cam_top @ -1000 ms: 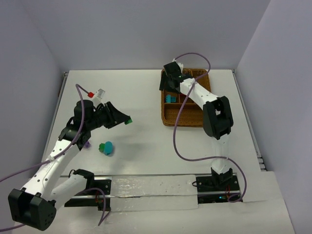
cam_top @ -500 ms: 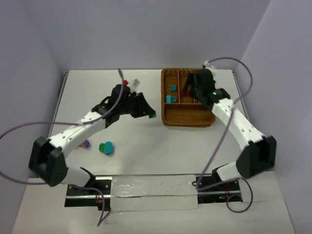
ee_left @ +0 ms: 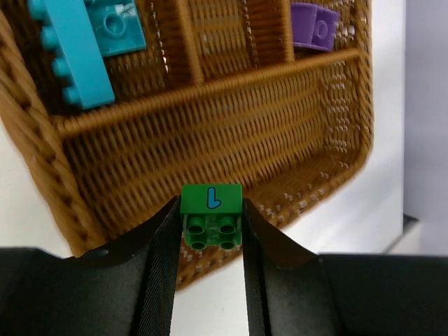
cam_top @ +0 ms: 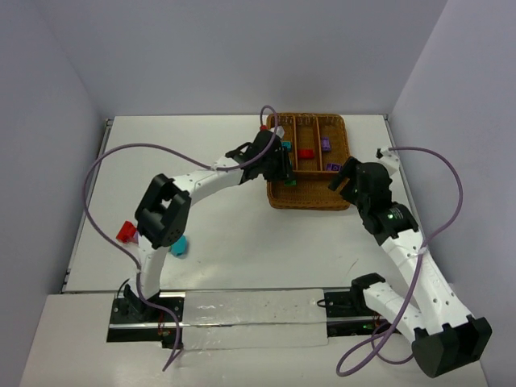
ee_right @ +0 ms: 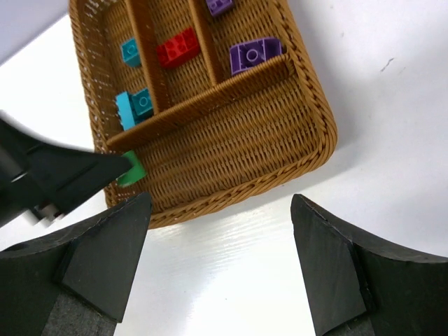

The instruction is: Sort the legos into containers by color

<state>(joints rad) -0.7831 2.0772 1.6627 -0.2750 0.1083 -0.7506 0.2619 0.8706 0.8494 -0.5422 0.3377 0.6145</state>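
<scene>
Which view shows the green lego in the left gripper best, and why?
The left wrist view: the green lego sits centred and large, pinched by the left gripper, studs and a blue mark plain. The right wrist view shows only a green corner behind that gripper; the top view, a speck.

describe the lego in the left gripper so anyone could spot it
Find the brown wicker tray at the table's back edge, just right of centre; the left gripper hangs at its wide slot's rim. Between its fingers is a small green lego with a blue L mark, unlike the teal, red and purple ones in the narrow slots.
</scene>
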